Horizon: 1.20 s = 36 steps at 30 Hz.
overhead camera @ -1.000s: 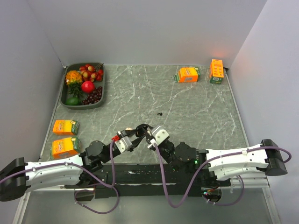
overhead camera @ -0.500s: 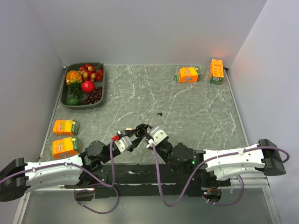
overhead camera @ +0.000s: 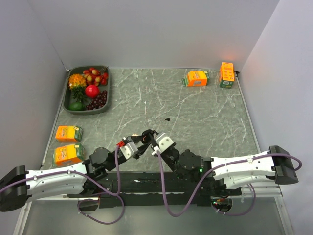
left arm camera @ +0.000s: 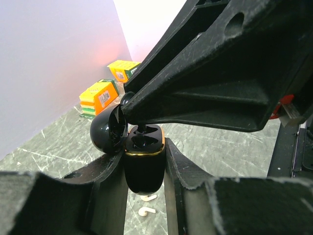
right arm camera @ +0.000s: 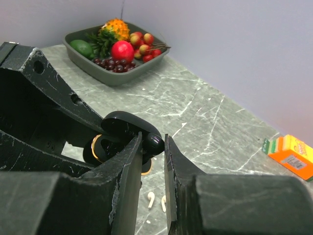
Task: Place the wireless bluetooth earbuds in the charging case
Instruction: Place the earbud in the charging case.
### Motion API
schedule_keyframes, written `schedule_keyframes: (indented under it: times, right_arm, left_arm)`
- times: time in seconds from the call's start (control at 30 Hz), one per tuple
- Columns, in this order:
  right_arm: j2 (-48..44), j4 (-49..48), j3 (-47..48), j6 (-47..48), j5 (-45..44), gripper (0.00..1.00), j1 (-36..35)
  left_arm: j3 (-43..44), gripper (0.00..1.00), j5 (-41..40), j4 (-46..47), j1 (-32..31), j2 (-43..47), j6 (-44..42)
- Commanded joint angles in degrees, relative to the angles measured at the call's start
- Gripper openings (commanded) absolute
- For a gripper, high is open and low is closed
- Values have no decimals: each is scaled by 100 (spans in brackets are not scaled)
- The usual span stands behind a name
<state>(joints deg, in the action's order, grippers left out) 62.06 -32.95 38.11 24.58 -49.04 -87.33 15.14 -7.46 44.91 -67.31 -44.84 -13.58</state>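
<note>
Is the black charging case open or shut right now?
Open. The charging case has its lid swung aside from the gold rim, with the inner wells exposed.

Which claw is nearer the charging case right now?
Left. The left claw grips the case by its sides; the right claw hangs at its open mouth, pinching a black bud.
</note>
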Motion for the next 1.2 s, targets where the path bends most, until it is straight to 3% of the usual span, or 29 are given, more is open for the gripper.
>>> schedule_keyframes:
  times: [0.0, 0.4, 0.5, 1.17]
  right_arm:
    - [-238, 542, 3, -541, 377, 0, 23]
    - [-485, 992, 127, -823, 571, 4, 14]
    - [-502, 975, 153, -823, 536, 0, 14]
    - [-748, 193, 109, -173, 219, 0, 14]
  left_arm:
    - [271, 1, 114, 537, -28, 81, 163]
    - [262, 1, 26, 590, -28, 54, 146]
    - [253, 1, -1, 581, -28, 63, 145]
    - [191, 1, -53, 616, -28, -7, 207]
